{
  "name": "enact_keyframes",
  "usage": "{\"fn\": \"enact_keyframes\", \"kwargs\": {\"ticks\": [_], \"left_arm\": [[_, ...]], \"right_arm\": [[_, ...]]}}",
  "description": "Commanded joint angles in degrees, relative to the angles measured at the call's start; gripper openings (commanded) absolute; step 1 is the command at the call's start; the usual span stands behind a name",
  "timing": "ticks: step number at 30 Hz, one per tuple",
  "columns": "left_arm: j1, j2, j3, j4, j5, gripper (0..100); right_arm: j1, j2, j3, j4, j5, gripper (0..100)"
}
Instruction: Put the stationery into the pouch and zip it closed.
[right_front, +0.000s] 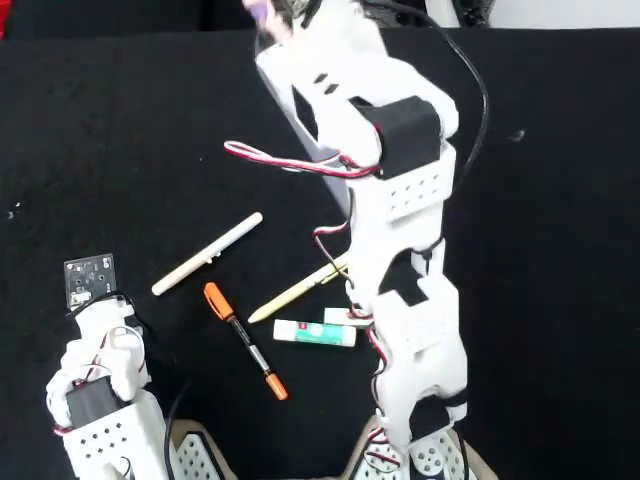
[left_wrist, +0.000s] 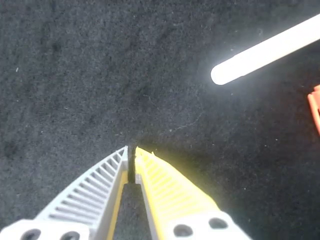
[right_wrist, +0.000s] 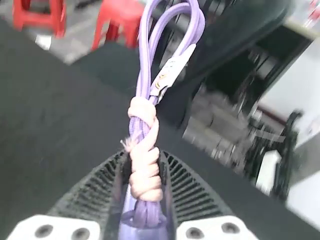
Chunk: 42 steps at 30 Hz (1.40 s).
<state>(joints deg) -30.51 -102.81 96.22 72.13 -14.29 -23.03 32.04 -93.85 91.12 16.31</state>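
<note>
Right claw (right_wrist: 145, 157) clamped on purple cord (right_wrist: 170, 30) at its knot (right_wrist: 142, 120), top centre of the high view; limp, probably won't slip.
Left claw (left_wrist: 131, 152) tips together, empty, lower left.
White pen (right_front: 207, 255), orange marker (right_front: 245, 342), glue stick (right_front: 315, 333) mid-frame on tabletop (right_front: 550, 250): light, rigid, likely to roll. Pinch mid-barrel.

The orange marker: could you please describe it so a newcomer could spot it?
On the black table, look between the left arm and the right arm. The orange marker lies slantwise by the white pen and glue stick. It alone has orange ends.

white pen (left_wrist: 265, 50) cropped, yellow pen's (right_front: 295, 292) end hidden
</note>
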Motion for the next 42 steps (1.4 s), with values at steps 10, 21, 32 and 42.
{"fn": "enact_keyframes", "kwargs": {"ticks": [10, 21, 32, 42], "left_arm": [[-0.2, 0.1, 1.3, 0.1, 0.6, 3], [-0.2, 0.1, 1.3, 0.1, 0.6, 3], [-0.2, 0.1, 1.3, 0.1, 0.6, 3], [-0.2, 0.1, 1.3, 0.1, 0.6, 3]], "right_arm": [[-7.0, 1.3, -0.6, -26.8, -0.7, 1.1], [-11.3, 13.3, -1.4, -36.0, -0.5, 1.1], [-9.0, 13.9, -2.1, -26.2, -0.4, 1.1], [-1.1, 3.4, -2.0, -23.7, -0.7, 1.1]]}}
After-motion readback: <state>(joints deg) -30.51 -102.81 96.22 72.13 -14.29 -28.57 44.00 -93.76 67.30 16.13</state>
